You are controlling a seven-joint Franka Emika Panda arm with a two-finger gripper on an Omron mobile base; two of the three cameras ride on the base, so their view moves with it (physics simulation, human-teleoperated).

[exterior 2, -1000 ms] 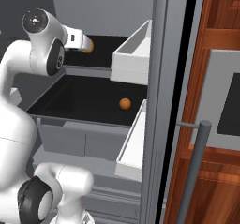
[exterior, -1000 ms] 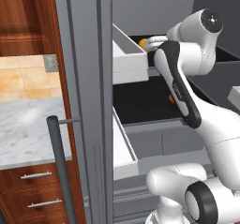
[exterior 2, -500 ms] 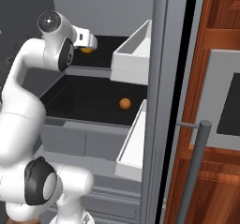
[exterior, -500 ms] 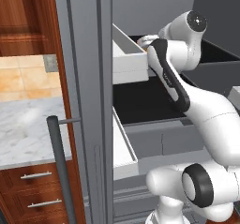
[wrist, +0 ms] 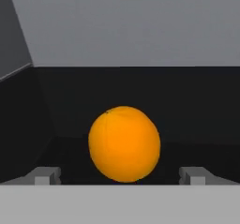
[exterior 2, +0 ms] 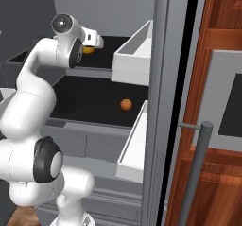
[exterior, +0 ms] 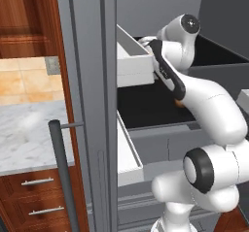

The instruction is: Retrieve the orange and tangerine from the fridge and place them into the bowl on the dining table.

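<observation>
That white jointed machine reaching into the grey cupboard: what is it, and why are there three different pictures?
It is a robot arm on a driving base, reaching into an open fridge. Two pictures come from cameras on the base, behind the arm to its left and right. The third comes from a camera on its hand, looking along its pincer. That pincer is open and holds nothing; an orange fruit sits on the upper black shelf just ahead, between the two fingertips. A smaller orange fruit lies on the shelf below. White door bins hang on the open door.
</observation>
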